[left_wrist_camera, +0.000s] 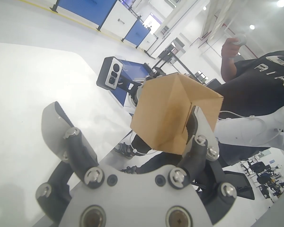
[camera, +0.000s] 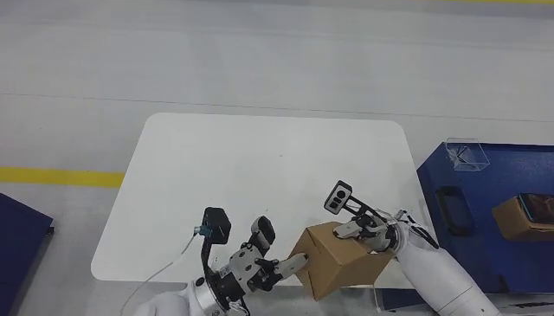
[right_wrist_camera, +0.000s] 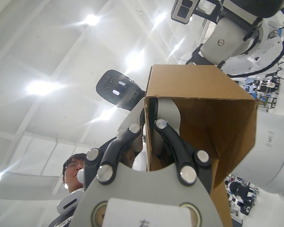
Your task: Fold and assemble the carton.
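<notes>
Two claws meet at one brown cardboard carton (camera: 339,262), which sits tilted at the near right corner of the white rounded desk (camera: 260,177), partly past its edge, with one corner turned toward the left claw (camera: 277,248)

The right claw (right_wrist_camera: 148,114) is clamped on a side wall of the carton at its open end. One finger (right_wrist_camera: 166,112) lies inside against the bare brown board and the other presses from outside. The right wrist view looks into that open end and takes in the hollow interior and the raw cut edge of the wall

The left wrist view gives the carton's outer faces instead, with a folded ridge running down the middle and a narrow slit beside it. There the left claw stands wide apart: one finger (left_wrist_camera: 200,124) touches the carton at the slit, and the other (left_wrist_camera: 59,119) is well apart from it, over the desk

As for writing, the carton's faces are plain brown. Blue barrier panels (left_wrist_camera: 87,3) across the floor carry small dark print, and a white label (right_wrist_camera: 146,216) on the right wrist mount bears a dark mark cut off at the edge

From the top view, a blue platform (camera: 493,186) stands just beside the desk, holding a clear plastic tub (camera: 467,154) and a small brown box (camera: 524,216)
</notes>
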